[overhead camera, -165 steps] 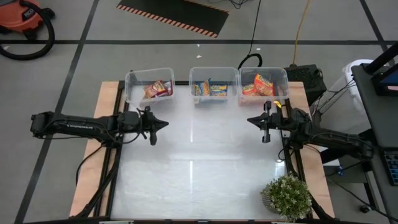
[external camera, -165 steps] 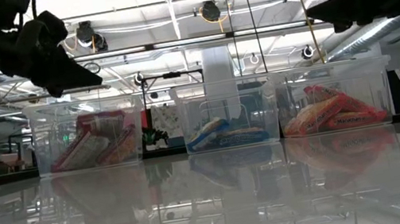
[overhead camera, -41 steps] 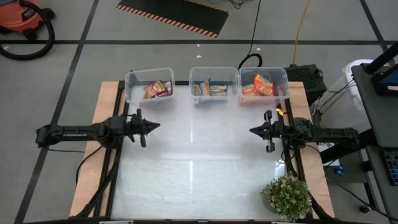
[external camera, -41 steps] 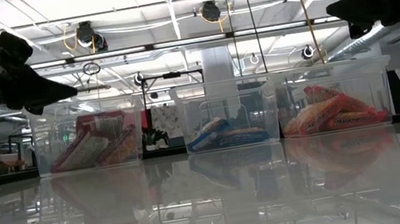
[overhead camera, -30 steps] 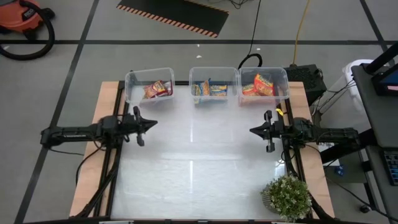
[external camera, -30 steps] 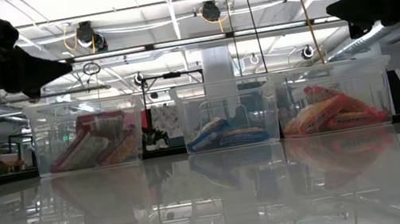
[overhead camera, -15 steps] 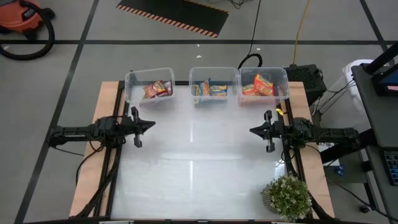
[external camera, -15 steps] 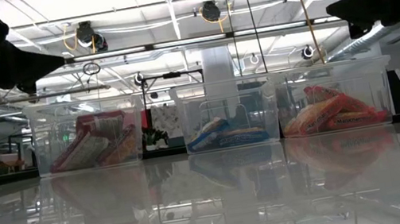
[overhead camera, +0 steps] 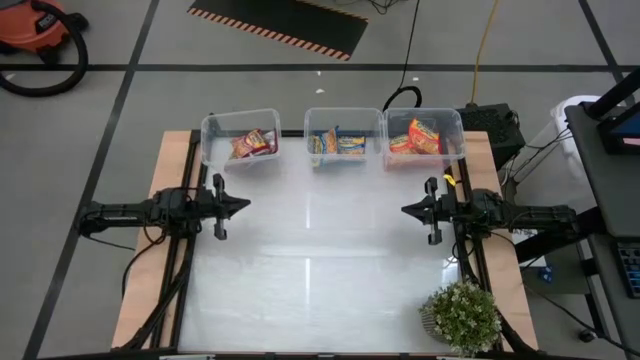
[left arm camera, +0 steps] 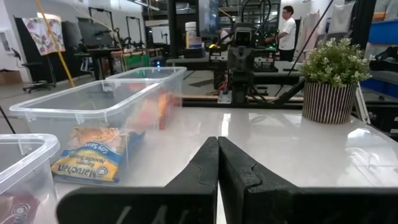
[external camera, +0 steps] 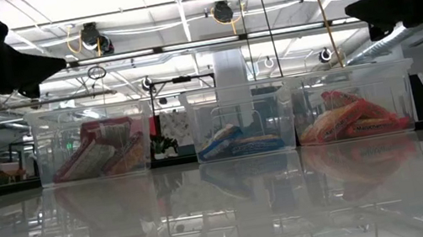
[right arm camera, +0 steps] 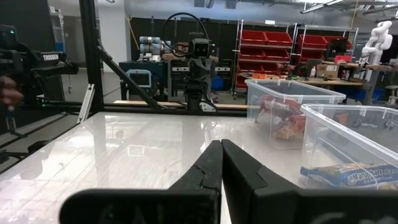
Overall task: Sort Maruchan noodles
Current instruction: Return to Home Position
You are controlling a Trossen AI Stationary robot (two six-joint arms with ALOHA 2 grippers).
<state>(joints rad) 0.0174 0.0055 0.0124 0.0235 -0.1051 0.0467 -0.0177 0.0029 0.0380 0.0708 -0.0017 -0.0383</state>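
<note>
The Maruchan noodles lie sorted in three clear bins along the table's far edge. Dark red packets (overhead camera: 253, 144) (external camera: 101, 149) fill the left bin, blue ones (overhead camera: 340, 144) (external camera: 237, 142) (left arm camera: 87, 163) the middle bin, and orange ones (overhead camera: 418, 137) (external camera: 352, 120) the right bin. My left gripper (overhead camera: 245, 204) (left arm camera: 217, 144) hovers shut over the table's left side, pointing right. My right gripper (overhead camera: 404, 210) (right arm camera: 221, 147) hovers shut over the right side, pointing left. Neither holds anything.
The white glossy table top (overhead camera: 320, 260) spreads between the two arms. A potted plant (overhead camera: 462, 315) (left arm camera: 333, 78) stands at the near right corner. The bins' clear walls (external camera: 234, 98) rise at the far edge. A person stands in the room beyond (left arm camera: 287, 28).
My left gripper has drawn back a little toward the table's left edge, staying shut and level. My right arm has shifted a little. The packets lie unmoved in their bins.
</note>
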